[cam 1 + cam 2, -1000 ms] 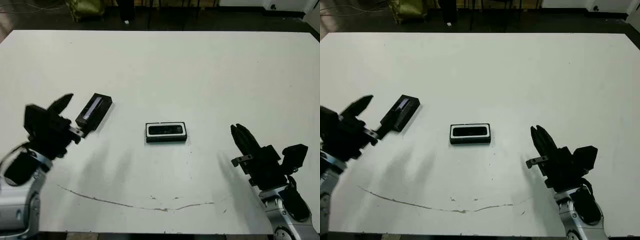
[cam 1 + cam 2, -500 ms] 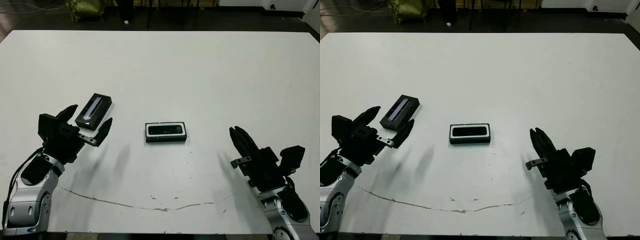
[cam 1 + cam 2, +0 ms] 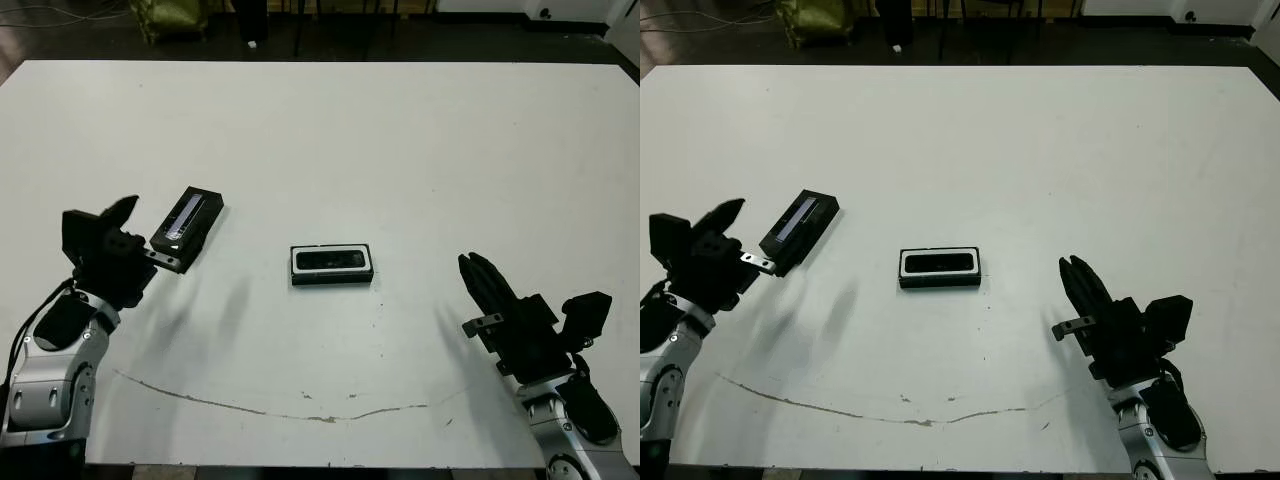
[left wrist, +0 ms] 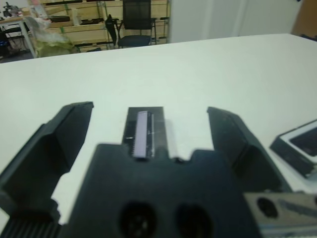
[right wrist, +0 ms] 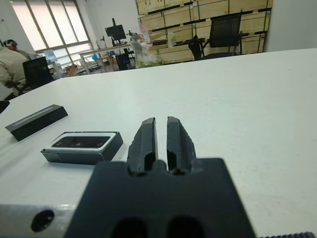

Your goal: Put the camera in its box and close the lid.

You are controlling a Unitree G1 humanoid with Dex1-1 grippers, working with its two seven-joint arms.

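**Q:** What does each view give you that the others do not?

**A:** From my head I see the whole white table (image 3: 400, 140). My left gripper (image 4: 148, 134) sits at the table's left side, my right gripper (image 3: 480, 275) at the right, near the front edge. My left wrist view shows what the head view hides: my two black fingers spread wide, holding nothing, with the near end of the black rectangular lid with a pale bluish-grey shiny strip (image 3: 187, 223) lying between them. I cannot tell whether they touch it. My right wrist view shows my right fingers (image 5: 143, 139) pressed almost together, empty, well apart from everything. It also shows a seated person far beyond the table.

**Q:** Where are the task's things, and how do they lie?

**A:** The small black-walled box with white lining (image 3: 332, 265) rests mid-table, between my arms, its long axis running left to right. The slim black camera bar (image 3: 331, 261) lies inside it, along the same axis. The lid's long axis runs diagonally, its far end pointing away and to the right; it sits well left of the box.
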